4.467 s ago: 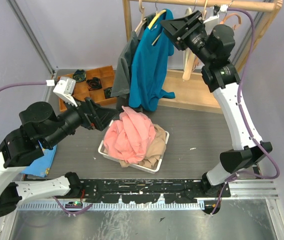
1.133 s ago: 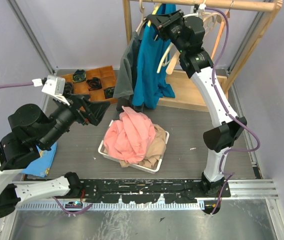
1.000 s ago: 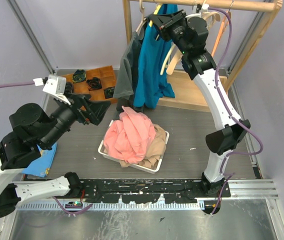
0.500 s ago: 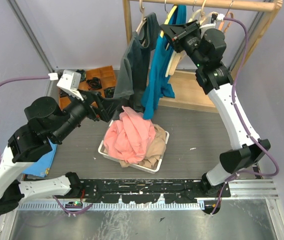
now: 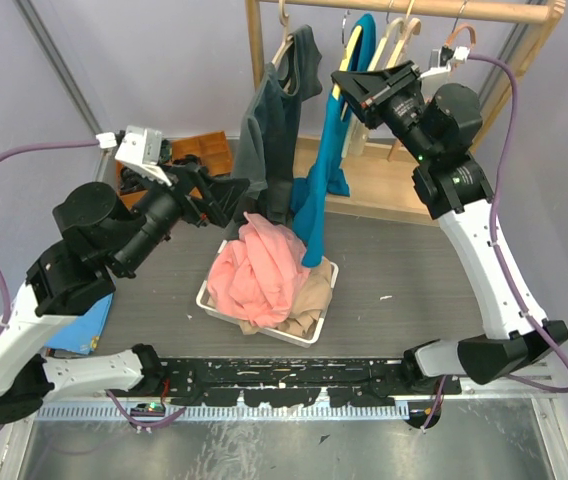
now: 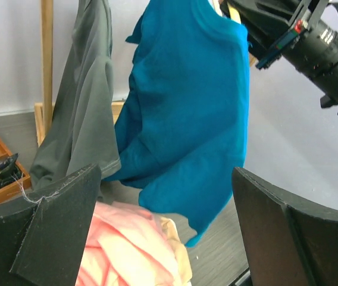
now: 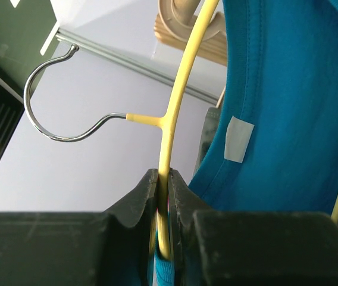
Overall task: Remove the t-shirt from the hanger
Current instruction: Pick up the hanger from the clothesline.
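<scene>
Hanger (image 7: 168, 113), clamped in the right hand (image 5: 352, 88), is carrying the teal t-shirt (image 5: 316, 190) at far centre above the basket (image 5: 330, 274). The open left hand (image 5: 226, 192) is hovering just left. Stripping is only starting, so next it likely needs to pinch the hem and pull down.

Up close we've got the t-shirt (image 6: 187, 113): soft, matt teal cloth with a stitched collar. The hanger (image 7: 166, 143) shows us a smooth yellow coating, its hook (image 7: 112, 116) bare glossy metal. Far off, the rack (image 5: 414, 10) is pale, smooth wood. The left gripper (image 6: 164, 173) has fingers (image 6: 50, 232) of matt black foam, fraying.
</scene>
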{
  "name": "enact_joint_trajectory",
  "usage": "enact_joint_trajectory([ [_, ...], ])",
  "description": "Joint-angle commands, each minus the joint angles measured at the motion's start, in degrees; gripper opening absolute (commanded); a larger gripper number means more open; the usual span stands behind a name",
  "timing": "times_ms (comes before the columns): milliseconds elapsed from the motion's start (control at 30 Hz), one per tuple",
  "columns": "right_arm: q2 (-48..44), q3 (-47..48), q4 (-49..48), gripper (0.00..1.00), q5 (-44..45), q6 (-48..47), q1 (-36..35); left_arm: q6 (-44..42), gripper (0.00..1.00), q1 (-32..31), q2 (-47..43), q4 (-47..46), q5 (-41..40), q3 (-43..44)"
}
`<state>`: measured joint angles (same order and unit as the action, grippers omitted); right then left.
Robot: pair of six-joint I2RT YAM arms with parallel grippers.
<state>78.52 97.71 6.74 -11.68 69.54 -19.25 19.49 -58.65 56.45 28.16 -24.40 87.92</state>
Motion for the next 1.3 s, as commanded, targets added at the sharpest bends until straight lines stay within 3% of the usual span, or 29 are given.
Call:
enact_joint_trajectory([
  [0, -5.3, -1.4, -5.7, 0.01, -3.3, -0.7, 0.1, -1.5, 0.98, -0.1, 2.8, -5.4, -0.9, 4.0],
  [333, -11.5, -6.2, -5.5, 0.01, -1.9, -0.7, 0.2, -3.2, 0.98, -0.1, 13.2, -2.6, 6.2, 13.5],
  [500, -10.9, -4.2, -5.5, 0.01, -1.7, -1.1, 0.1, -0.3, 0.98, -0.1, 14.3, -0.3, 10.3, 12.0],
  [967, -11.6, -5.2, -6.1, 0.01, -1.3, -0.6, 0.1, 0.0, 0.98, -0.1, 15.9, -0.8, 11.5, 13.3],
  [1267, -10.3, -2.5, -5.3, 0.01, 2.5, -0.5, 0.2, 5.4, 0.98, -0.2, 18.3, 0.2, 20.9, 10.1],
])
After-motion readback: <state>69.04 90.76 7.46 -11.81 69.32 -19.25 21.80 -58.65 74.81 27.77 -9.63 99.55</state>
